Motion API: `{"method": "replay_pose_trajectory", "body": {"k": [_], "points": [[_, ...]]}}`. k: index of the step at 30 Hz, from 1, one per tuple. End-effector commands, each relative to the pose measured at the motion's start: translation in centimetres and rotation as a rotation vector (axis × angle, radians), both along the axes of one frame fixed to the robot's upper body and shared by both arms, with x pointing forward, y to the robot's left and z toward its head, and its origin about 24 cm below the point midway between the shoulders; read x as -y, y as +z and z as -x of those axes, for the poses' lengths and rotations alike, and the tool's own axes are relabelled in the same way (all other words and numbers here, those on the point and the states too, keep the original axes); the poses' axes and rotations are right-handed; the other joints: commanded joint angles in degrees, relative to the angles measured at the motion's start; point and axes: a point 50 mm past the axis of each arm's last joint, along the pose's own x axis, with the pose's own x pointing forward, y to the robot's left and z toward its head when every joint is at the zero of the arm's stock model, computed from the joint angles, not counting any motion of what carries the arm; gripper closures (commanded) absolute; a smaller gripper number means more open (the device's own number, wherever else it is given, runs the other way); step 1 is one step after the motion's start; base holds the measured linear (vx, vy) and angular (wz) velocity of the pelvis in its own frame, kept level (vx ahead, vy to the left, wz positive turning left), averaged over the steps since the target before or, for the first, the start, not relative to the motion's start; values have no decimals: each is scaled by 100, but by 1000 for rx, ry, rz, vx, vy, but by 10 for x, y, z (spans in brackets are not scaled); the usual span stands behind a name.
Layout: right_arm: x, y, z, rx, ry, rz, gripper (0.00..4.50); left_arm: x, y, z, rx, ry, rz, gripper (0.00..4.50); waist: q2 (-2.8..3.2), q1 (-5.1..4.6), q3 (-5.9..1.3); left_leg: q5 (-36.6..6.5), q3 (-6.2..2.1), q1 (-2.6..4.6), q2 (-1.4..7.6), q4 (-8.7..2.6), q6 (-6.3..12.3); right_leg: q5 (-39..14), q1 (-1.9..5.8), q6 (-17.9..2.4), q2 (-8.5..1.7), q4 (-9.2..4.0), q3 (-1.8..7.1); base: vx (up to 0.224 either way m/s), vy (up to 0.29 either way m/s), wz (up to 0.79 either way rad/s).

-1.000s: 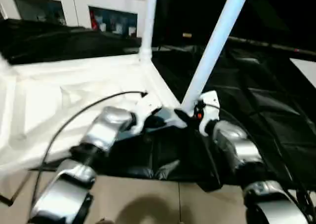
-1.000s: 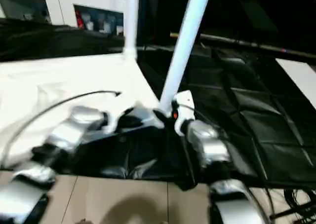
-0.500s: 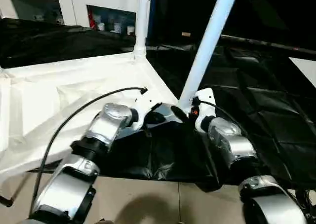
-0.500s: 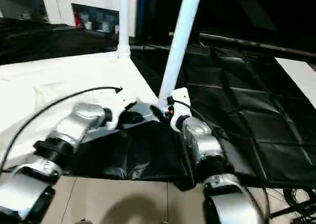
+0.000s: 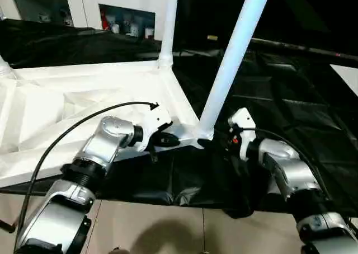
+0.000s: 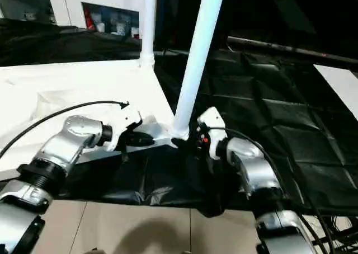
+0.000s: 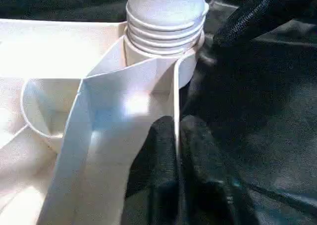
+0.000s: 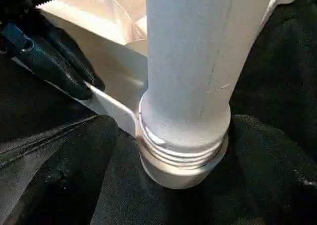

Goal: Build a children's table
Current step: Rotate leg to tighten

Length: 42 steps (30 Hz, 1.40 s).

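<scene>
While the tabletop (image 5: 84,106) lies upside down on the black-draped work table (image 5: 296,108), ribbed underside up, two legs already stand in its corner sockets: a far leg (image 5: 168,24) at the back corner and a near leg (image 5: 232,58) at the corner closest to the robot. Threads at the near leg's base (image 8: 181,150) show above the socket rim, so this leg may not be fully seated; that is a judgement, not a certainty. A stub at the picture's left edge (image 5: 4,69) may be a third fitting, but this cannot be told. The left gripper (image 7: 178,140) is clamped on the tabletop's thin edge wall just beside the near socket, one finger on each side. The right gripper (image 8: 168,136) stands wide apart, its fingers (image 8: 74,160) flanking the near leg's base without gripping it. By these views the assembly is roughly half done; the remaining legs and turning the table upright are left.
</scene>
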Motion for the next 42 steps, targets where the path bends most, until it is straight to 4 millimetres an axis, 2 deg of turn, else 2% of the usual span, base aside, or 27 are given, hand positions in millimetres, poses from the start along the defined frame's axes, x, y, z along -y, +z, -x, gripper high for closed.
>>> {"method": "replay_pose_trajectory", "body": {"k": [1, 2, 3, 4, 15, 16, 17, 21, 25, 29, 35, 42], "points": [[-7, 0, 5, -8, 64, -3, 58, 4, 3, -1, 19, -24, 5, 394, 122, 22, -367, -351, 82, -50, 15, -313, 294, -75, 384, -1243, -396, -372, 287, 0, 0, 0], [-6, 0, 6, -10, 69, -3, 58, 3, 3, -3, 28, -24, -3, 394, 101, 14, -366, -364, 85, -59, 10, -312, 300, -80, 389, -1228, -389, -387, 286, 0, 0, 0], [-6, 0, 6, -11, 71, -2, 58, 2, 5, -4, 32, -24, -11, 394, 121, 24, -368, -367, 80, -52, 10, -315, 279, -68, 392, -1218, -391, -382, 288, 0, 0, 0], [-6, 0, 6, -11, 71, -1, 58, 1, 5, -5, 34, -24, -16, 394, 102, 14, -369, -372, 81, -56, 7, -314, 267, -59, 394, -1216, -387, -384, 287, 0, 0, 0], [-6, -1, 8, -8, 82, 21, 58, -5, 7, -8, 23, -42, -59, 394, 106, 16, -379, -308, 82, -52, 10, -305, 259, 114, 409, -1298, -393, -357, 288, 0, 0, 0], [-5, -1, 8, -6, 85, 29, 58, -8, 6, -7, 15, -42, -82, 394, 82, 10, -377, -315, 84, -53, 10, -304, 263, 86, 407, -1294, -390, -364, 285, 0, 0, 0], [-5, -2, 8, -6, 86, 30, 58, -8, 5, -7, 13, -43, -86, 394, 101, 13, -376, -323, 79, -49, 15, -308, 260, 53, 406, -1283, -395, -358, 286, 0, 0, 0], [-5, -3, 9, -3, 90, 43, 58, -15, 4, -5, -5, -37, -136, 394, 84, 9, -367, -363, 82, -49, 18, -310, 253, -20, 400, -1277, -398, -365, 286, 0, 0, 0], [-4, -3, 8, -1, 88, 49, 58, -19, 6, -7, 2, -6, -156, 394, 97, 14, -361, -457, 83, -38, 22, -315, 214, -259, 388, -1228, -406, -385, 291, 0, 0, 0], [-4, -3, 7, 1, 87, 52, 58, -20, 8, -8, 11, 13, -158, 394, 71, 13, -360, -399, 86, -50, 11, -308, 210, -237, 393, -1211, -399, -382, 292, 0, 0, 0], [-4, -2, 7, 4, 90, 55, 58, -20, 12, -8, 15, 10, -129, 394, 78, 17, -363, -426, 83, -51, 11, -308, 203, -340, 390, -1177, -401, -387, 290, 0, 0, 0], [-3, -3, 8, 3, 93, 60, 58, -26, 19, -4, 19, -6, -101, 394, 91, 9, -369, -367, 73, -60, 21, -310, 210, -177, 395, -1225, -405, -360, 285, 0, 0, 0]]}}
